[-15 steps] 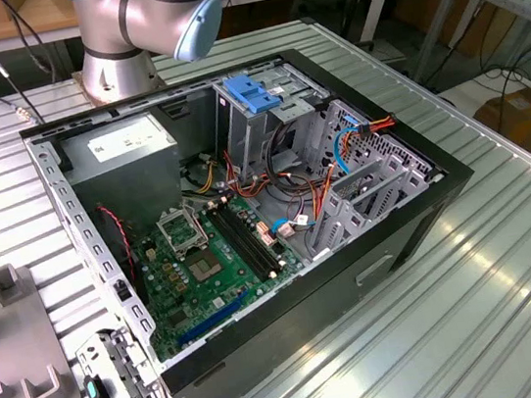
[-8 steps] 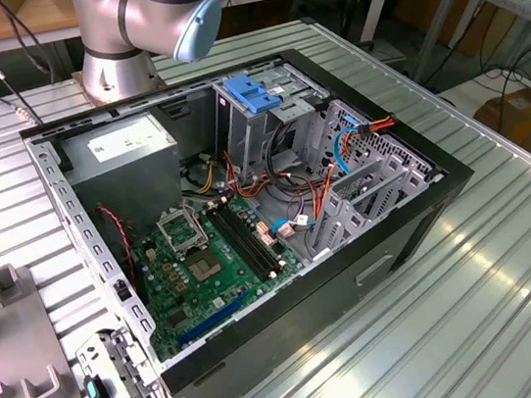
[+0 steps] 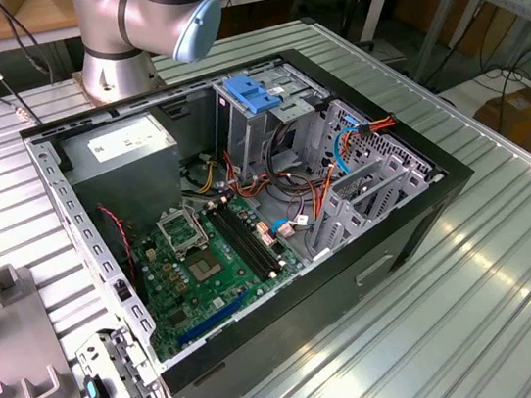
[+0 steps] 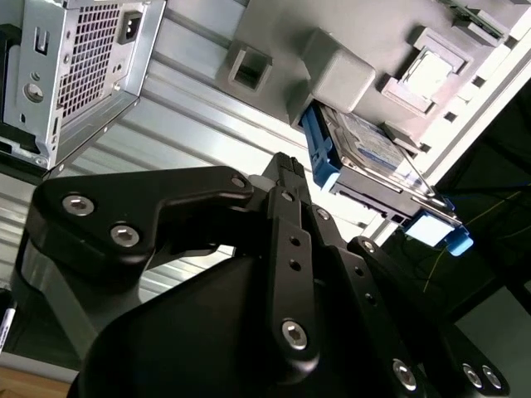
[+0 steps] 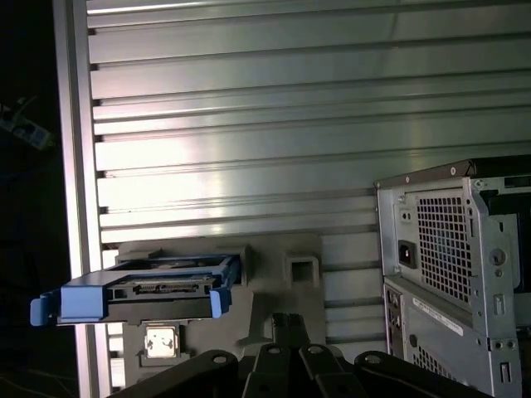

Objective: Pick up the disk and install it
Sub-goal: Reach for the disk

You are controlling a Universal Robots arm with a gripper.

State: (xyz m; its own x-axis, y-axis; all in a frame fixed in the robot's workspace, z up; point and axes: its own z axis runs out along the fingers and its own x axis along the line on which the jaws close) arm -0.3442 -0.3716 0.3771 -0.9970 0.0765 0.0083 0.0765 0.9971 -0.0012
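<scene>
Item, disk (image 5: 162, 292): blue-railed, resting on the grey holder (image 3: 28, 341) at the exterior view's lower left, beside the open computer case (image 3: 415, 208). Tool, gripper (image 5: 288, 319): pressed together, empty, apart from the disk. For a sound pick, you want it spread wide and squared to the disk's sides.

The Universal Robots arm (image 3: 120, 41) rises from its grey base in the exterior view, with a pale blue cap (image 3: 197, 25) closing its lowest joint. In both wrist views the black gripper (image 5: 287, 320) (image 4: 286, 166) has its two slim fingertips drawn together, meeting pad to pad. Behind the tips, bolted linkage bars (image 5: 217, 361) fan out to either side of the pincer and run back into the dark gripper body (image 4: 207, 340).
</scene>
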